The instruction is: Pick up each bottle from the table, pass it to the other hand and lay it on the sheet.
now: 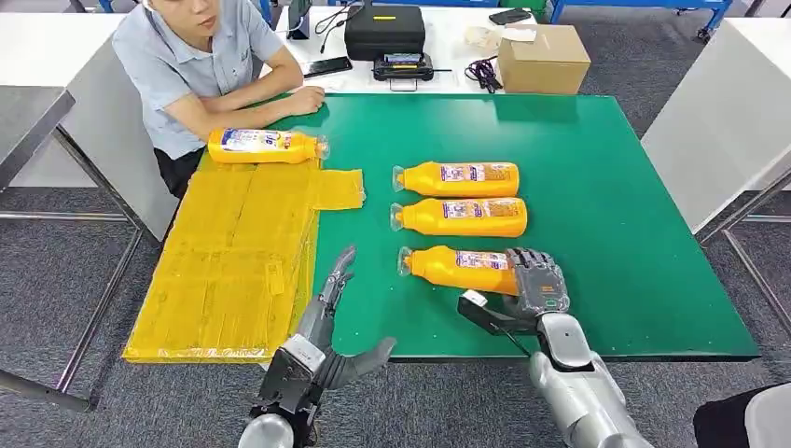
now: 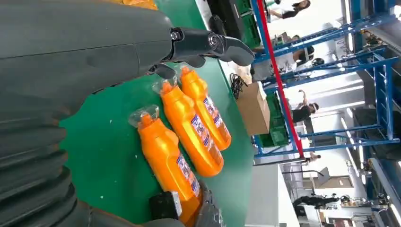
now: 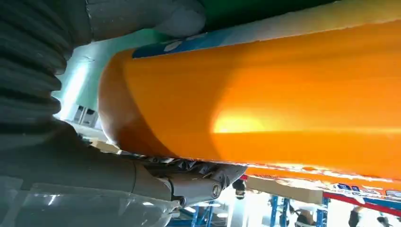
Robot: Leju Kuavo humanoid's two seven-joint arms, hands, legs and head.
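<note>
Nearest bottle (image 1: 457, 268) lies base-end within the right hand (image 1: 536, 280), which grips it.

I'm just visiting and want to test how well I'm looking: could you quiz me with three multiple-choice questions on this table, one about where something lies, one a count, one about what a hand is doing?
1. Where does the bottle on the yellow sheet lie?
A. at the sheet's far end, by the seated person
B. at the sheet's near end
C. hanging off the table edge

2. How many orange bottles lie on the green mat?
A. one
B. three
C. five

3. What is the right hand doing?
A. hanging free
B. gripping the nearest bottle's base
C. holding the cardboard box

Answers:
1 A, the bottle on the yellow sheet lies at its far end.
2 B, three lie in a row on the green mat.
3 B, the right hand wraps the nearest bottle.
</note>
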